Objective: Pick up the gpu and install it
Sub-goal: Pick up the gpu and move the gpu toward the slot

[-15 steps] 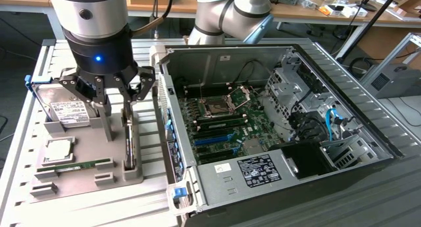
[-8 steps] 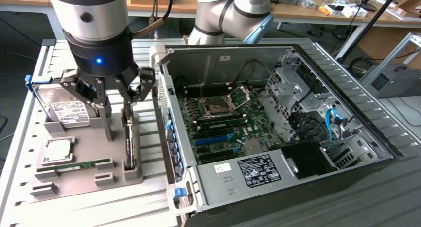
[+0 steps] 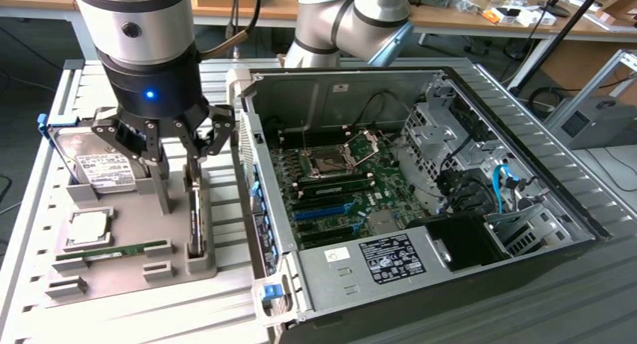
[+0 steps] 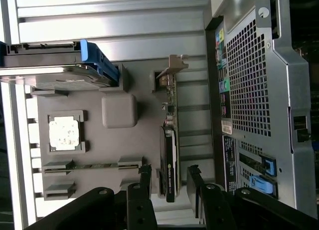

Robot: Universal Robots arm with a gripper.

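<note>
Along the near edge of the white slatted metal bench (image 3: pixel 149 318), a grey moulded plastic holder tray (image 3: pixel 124 278) is sitting toward the corner on the exterior view's left. In its second-nearest slot a slim green memory stick (image 3: pixel 110 252) is standing on edge. Just behind that, a square silver processor chip (image 3: pixel 88 228) is resting in its pocket. Farther back on the tray, a silver hard drive with a white label (image 3: pixel 100 169) is standing on edge.

The gpu, a thin black rectangular card with a silver metal bracket (image 4: pixel 170 155), is standing on edge in the slot along the tray's side nearest the case, not yet lifted. The arm's black fingers (image 4: pixel 144 182) are hanging over it, spread wide and gripping nothing. In the wrist view the card is running between them.

Beside the tray, an open black-and-silver computer case (image 3: pixel 348 266) is lying on its side. It is taking up the bench toward the exterior view's right, its green motherboard (image 3: pixel 329 187) facing up.
</note>
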